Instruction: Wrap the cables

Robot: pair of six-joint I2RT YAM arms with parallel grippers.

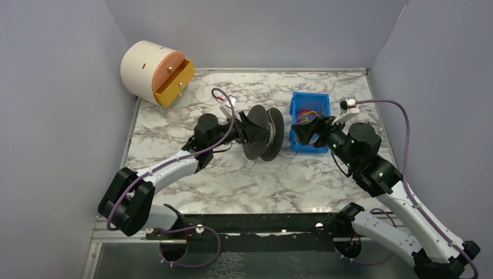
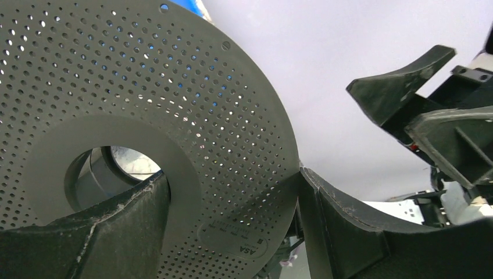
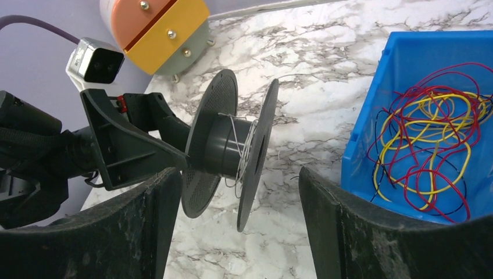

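Spool [image 1: 268, 135] clamped in left gripper [image 1: 247, 131]; right gripper [image 1: 307, 135] gaping empty at blue bin [image 1: 297, 99].
Top: cables [image 1: 308, 111] tangled in bin, just beside right jaws. Left wrist: pinching perforated disc [image 2: 174, 87], fingers [image 2: 349, 232] spread wide, one at centre, other at rim. Right wrist: wide open, nothing between fingers [image 3: 360, 232]; red, yellow, black tangle right of jaws, outside the gap; thin strand [image 3: 247, 145] looped on hub [image 3: 221, 148].

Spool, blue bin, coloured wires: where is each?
spool [image 3: 218, 148], right wrist view, grey hub
blue bin [image 3: 372, 104], right wrist view, left wall
coloured wires [image 3: 430, 142], right wrist view, tangle's middle
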